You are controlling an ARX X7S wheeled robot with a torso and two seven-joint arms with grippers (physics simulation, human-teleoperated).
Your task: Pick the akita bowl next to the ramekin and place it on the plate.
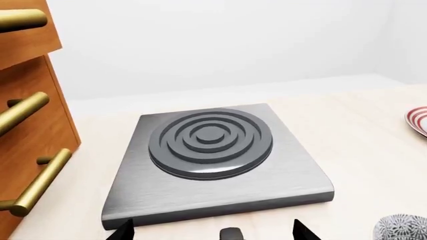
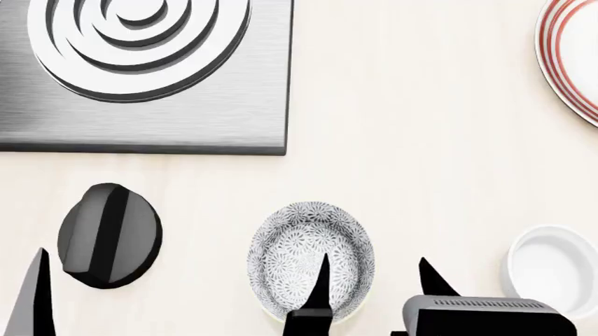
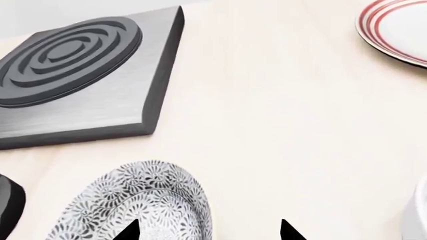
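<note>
- The akita bowl (image 2: pixel 311 261) sits on the counter (image 2: pixel 411 140), near the ramekin (image 2: pixel 553 260) on its right.
- Your right gripper (image 2: pixel 376 280) is spread open and holds nothing. One finger is over the bowl, the other is outside its right rim.
- Your right arm is nearer.
- The plate (image 2: pixel 570 59) is far off, ahead and right.
- Your left gripper (image 1: pixel 212 231) is open.

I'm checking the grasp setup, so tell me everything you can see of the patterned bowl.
The akita bowl is small, deep and round, with a fine grey-and-white speckled pattern inside and out and a glazed ceramic look. It stands upright and empty on the pale counter, between the black knob and the ramekin, apart from both. One finger of the right end effector shows over its interior, the other outside its rim; contact cannot be told.
</note>
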